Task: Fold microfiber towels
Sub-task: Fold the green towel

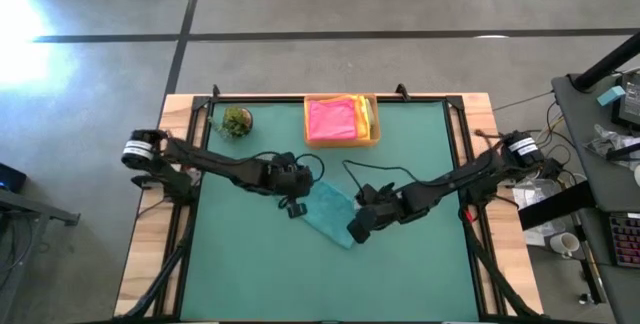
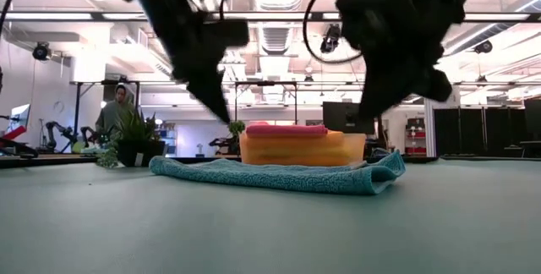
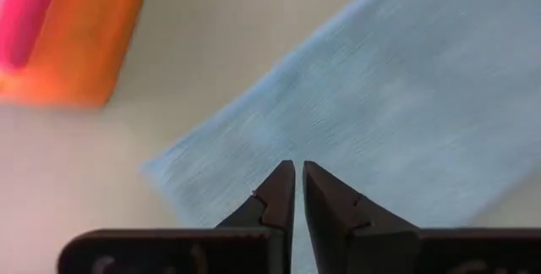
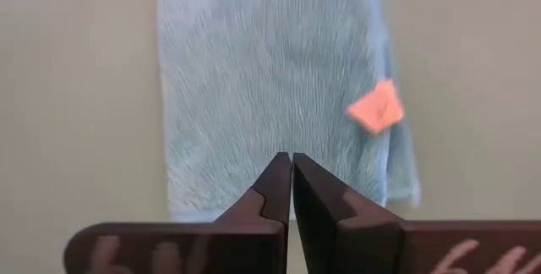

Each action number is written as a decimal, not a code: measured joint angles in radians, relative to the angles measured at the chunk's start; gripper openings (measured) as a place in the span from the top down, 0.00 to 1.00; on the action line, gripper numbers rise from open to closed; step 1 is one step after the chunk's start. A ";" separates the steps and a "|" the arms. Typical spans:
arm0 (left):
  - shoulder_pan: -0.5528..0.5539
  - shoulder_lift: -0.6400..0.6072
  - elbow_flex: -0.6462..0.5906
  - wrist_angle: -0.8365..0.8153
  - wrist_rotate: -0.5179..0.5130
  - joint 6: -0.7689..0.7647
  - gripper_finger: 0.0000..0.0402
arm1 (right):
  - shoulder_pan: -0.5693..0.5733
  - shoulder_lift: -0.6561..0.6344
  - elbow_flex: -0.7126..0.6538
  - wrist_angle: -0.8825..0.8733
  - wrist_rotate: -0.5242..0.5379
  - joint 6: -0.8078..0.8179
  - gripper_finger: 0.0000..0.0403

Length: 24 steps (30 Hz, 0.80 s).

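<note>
**Teal towel folded to a strip, both sets of jaws empty above it**

Teal microfiber towel is lying on the green tabletop roughly mid-mat, folded into a narrow band that runs diagonally, with a small orange tag showing near one long edge. My left gripper hangs over one end and my right gripper over the other; both have their jaws pressed together with nothing in them, and from the low camera they look lifted clear of the cloth.

My guess is the next fold takes the strip end over end. What I'd watch: open wide before coming down, pinch both layers at the corner rather than just the top one, and drag low so the band doesn't unroll. One end looks bunched up in the low view, so I'd flatten that first.

Further back, the tray already holds a pink towel on a stack, with the little plant ball beside it.
</note>
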 joint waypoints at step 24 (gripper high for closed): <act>-0.233 0.179 -0.005 0.685 0.040 -0.031 0.97 | 0.006 -0.184 0.001 -0.023 0.285 -0.001 0.98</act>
